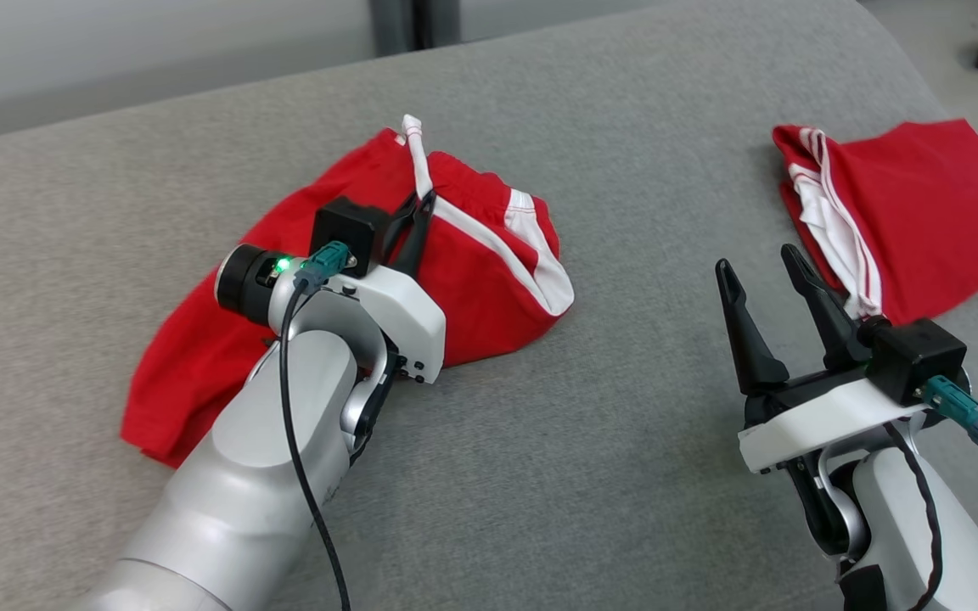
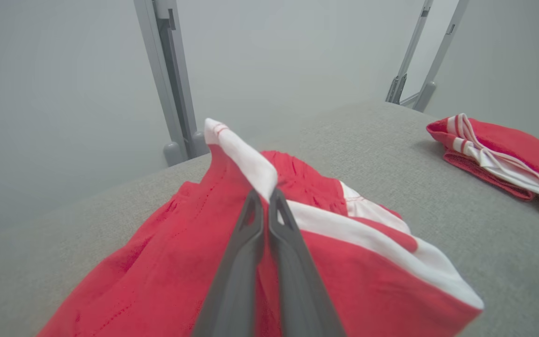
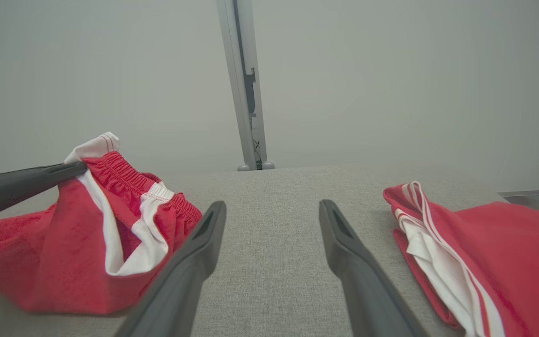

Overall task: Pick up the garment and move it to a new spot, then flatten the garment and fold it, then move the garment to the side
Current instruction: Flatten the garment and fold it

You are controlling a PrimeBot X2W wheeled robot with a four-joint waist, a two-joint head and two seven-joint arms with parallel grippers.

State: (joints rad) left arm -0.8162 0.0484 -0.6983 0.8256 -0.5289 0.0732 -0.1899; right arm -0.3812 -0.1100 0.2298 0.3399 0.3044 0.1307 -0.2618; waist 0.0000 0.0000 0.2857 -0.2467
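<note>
On the left half of the worktop (image 1: 582, 475), which is covered in a grey woven fabric with a fine, flat texture, the garment (image 1: 472, 297) is laid in a loose, rumpled heap. It is made of soft red knit cloth with a broad white side stripe and a gathered elastic waistband. In the head view its long axis runs from the near left to the far right. The plain hem end points toward the robot and the waistband end points away.

The left gripper (image 1: 423, 204) is closed. Its two dark, tapered fingers are pressed together on the white stripe at the waistband, and the cloth there is drawn up into a narrow peak. How many layers are caught in the pinch cannot be determined. The rest of the garment rests on the worktop.

The right gripper (image 1: 756, 261) is held fully open over bare fabric and nothing is gripped or touched. A second red garment (image 1: 922, 204), with thin white stripes, lies folded just beyond it at the far right.
</note>
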